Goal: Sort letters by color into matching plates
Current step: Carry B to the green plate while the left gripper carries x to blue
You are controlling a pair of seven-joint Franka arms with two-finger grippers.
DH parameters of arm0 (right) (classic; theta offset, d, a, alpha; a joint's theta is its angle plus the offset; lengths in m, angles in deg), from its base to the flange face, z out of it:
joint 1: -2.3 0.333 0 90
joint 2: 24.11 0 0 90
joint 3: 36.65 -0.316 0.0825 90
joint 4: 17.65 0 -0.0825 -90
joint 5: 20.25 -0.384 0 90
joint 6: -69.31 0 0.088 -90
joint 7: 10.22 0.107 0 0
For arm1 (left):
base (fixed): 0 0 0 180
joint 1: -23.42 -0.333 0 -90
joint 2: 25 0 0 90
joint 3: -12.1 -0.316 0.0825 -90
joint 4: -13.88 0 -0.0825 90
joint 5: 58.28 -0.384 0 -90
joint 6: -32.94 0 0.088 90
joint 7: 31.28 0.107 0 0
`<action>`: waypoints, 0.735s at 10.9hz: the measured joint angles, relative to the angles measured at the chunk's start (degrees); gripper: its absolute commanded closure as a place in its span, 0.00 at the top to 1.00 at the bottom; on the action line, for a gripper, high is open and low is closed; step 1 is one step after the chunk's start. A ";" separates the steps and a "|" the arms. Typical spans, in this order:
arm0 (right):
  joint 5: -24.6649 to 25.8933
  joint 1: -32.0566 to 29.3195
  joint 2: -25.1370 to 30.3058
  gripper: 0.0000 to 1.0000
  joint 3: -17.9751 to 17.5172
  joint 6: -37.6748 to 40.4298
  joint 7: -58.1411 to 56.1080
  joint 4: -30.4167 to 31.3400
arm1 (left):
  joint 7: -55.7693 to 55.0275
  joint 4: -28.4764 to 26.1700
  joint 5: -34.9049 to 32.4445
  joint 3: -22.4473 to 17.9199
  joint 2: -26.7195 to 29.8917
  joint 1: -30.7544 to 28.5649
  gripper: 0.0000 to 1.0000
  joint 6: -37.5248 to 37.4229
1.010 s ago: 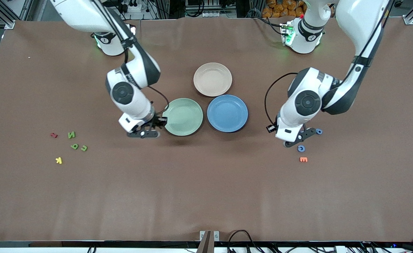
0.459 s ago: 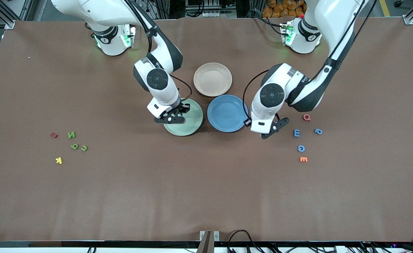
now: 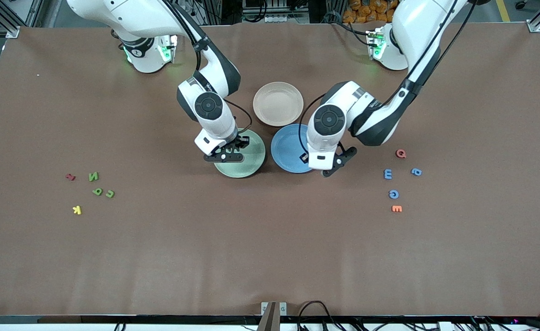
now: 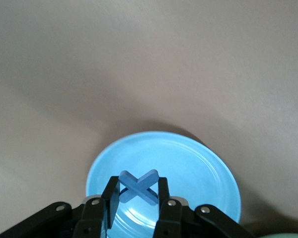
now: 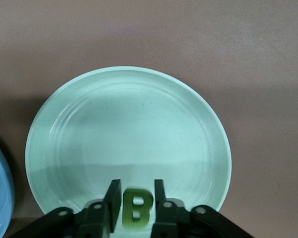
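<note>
Jaws clamped on both my arms.
Left gripper pinches blue X over blue plate; right gripper pinches green B over green plate.

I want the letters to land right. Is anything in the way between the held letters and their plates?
Nothing visible. The right end effector holds the green B over the bare green plate; the left end effector holds the blue X over the bare blue plate.

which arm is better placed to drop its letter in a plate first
Right, though it's close. The right gripper holds the green B well over the green plate. The left gripper holds the blue X over the blue plate too, but higher.
</note>
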 measured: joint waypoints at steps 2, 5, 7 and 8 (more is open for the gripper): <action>0.07 0.00 -0.03 1.00 0.25 0.00 -0.01 -0.21 | -3.55 1.77 0.08 0.01 -2.16 1.66 0.03 0.13; 0.08 -0.45 0.27 1.00 2.86 0.24 -0.15 -1.06 | -4.80 3.24 0.08 0.00 -3.61 2.26 0.66 0.17; 0.14 -3.75 1.68 1.00 4.31 3.07 -0.34 -1.48 | -4.80 3.42 0.08 -0.09 -3.67 2.28 1.00 0.17; 0.21 -6.22 2.64 1.00 5.21 3.93 -0.48 -1.52 | -4.80 3.45 0.08 -0.13 -3.70 2.28 1.00 0.17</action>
